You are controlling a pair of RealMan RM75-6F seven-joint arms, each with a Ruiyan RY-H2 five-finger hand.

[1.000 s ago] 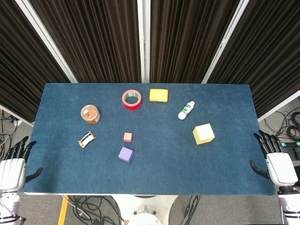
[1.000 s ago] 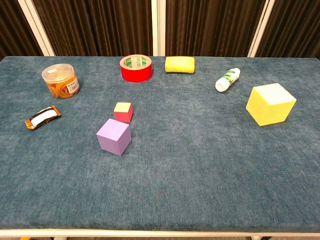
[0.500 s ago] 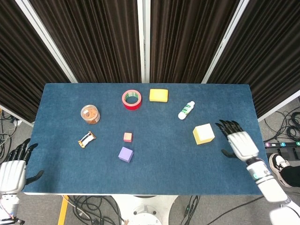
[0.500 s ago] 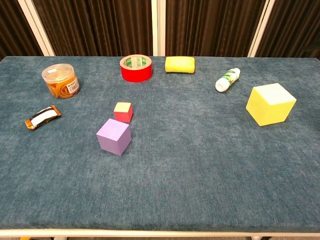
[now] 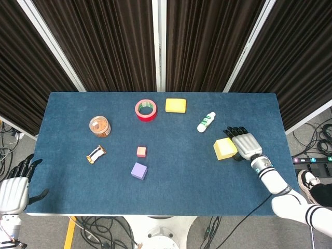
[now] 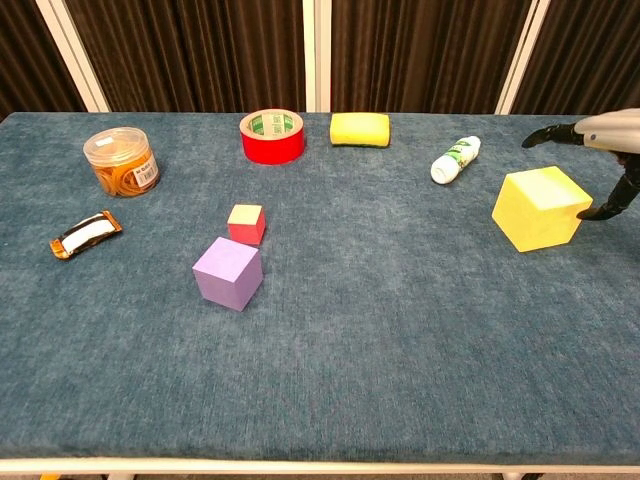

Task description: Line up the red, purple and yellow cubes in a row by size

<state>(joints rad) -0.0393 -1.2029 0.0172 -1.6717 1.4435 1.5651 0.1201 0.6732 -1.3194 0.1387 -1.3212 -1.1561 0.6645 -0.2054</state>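
The table (image 5: pixel 249 184) is covered in deep blue felt. Beside the yellow cube (image 5: pixel 224 148) lies a white bottle with a green label (image 5: pixel 206 122); farther off — a red cube (image 5: pixel 141 151) topped pale yellow, a purple cube (image 5: pixel 138 170), a red tape roll (image 5: pixel 146 110).

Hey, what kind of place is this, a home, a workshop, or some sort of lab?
Most likely a robotics lab or test cell. A blue felt-covered table stands before dark pleated curtains, loose cables trail on the floor below, and a robot's right hand reaches beside a yellow cube among assorted test objects.
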